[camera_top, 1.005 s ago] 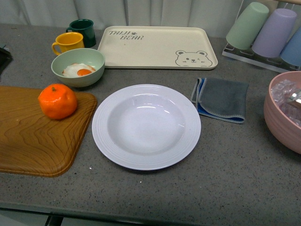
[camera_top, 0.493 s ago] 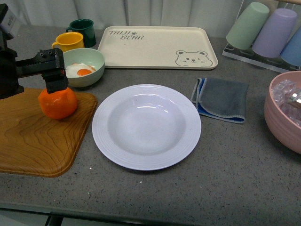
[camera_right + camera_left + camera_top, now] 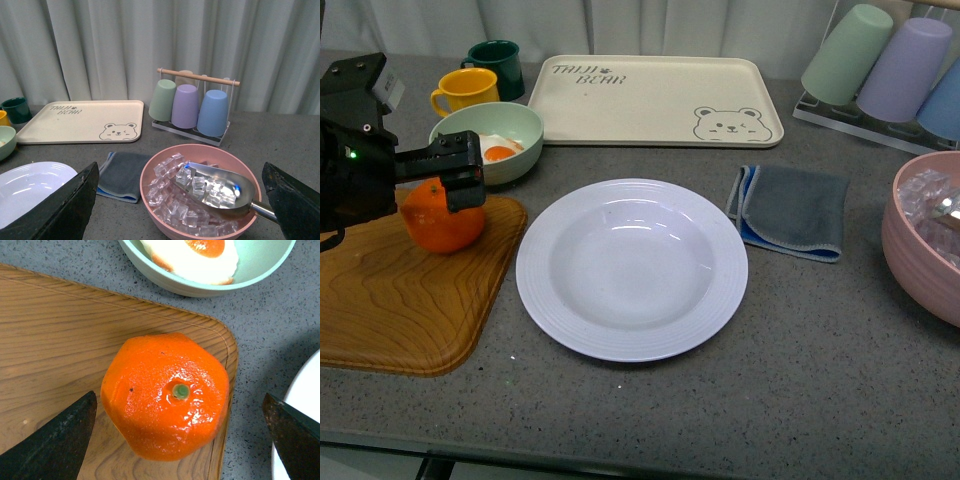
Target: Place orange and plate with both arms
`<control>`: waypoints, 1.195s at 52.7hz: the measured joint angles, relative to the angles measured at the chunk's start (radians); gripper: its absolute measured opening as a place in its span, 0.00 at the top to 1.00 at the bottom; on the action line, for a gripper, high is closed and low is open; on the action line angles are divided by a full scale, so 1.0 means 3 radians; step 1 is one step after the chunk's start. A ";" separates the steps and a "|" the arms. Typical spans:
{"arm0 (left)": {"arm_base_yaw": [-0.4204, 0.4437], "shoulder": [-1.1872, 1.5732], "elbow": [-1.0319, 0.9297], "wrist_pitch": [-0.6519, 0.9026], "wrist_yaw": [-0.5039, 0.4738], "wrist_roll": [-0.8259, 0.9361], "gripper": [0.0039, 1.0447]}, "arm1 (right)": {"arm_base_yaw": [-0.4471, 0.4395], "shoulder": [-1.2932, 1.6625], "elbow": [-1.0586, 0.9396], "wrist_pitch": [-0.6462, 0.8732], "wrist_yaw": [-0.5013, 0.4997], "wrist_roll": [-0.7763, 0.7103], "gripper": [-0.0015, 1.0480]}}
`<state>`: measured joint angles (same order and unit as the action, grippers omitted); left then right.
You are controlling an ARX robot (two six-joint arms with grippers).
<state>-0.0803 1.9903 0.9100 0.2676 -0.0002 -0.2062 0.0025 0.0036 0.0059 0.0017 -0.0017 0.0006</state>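
Left end effector (image 3: 179, 405) — agape astride orange (image 3: 440, 222)

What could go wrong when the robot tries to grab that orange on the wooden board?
1. The orange is round, and the left claw is open around it without touching. An off-centre squeeze might pop it loose and roll it off the wooden board.
2. The green bowl with the fried egg sits close behind the claw, so a sloppy lift might bump it.
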 joint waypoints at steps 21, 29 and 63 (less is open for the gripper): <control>0.0001 0.0211 0.0155 -0.0108 -0.0086 0.0048 0.24 | 0.0000 0.0000 0.0000 0.0000 0.0000 0.0000 0.09; 0.0000 0.0216 0.0163 -0.0113 -0.0083 0.0048 0.42 | 0.0000 0.0000 0.0000 0.0000 0.0001 0.0000 0.09; -0.0796 -0.0367 -0.0188 0.0092 -0.0169 0.0057 0.46 | 0.0000 0.0000 0.0000 0.0000 0.0001 0.0000 0.09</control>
<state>-0.3191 1.8801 0.8536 0.2951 -0.0509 -0.1890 0.0025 0.0036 0.0059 0.0017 -0.0013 0.0006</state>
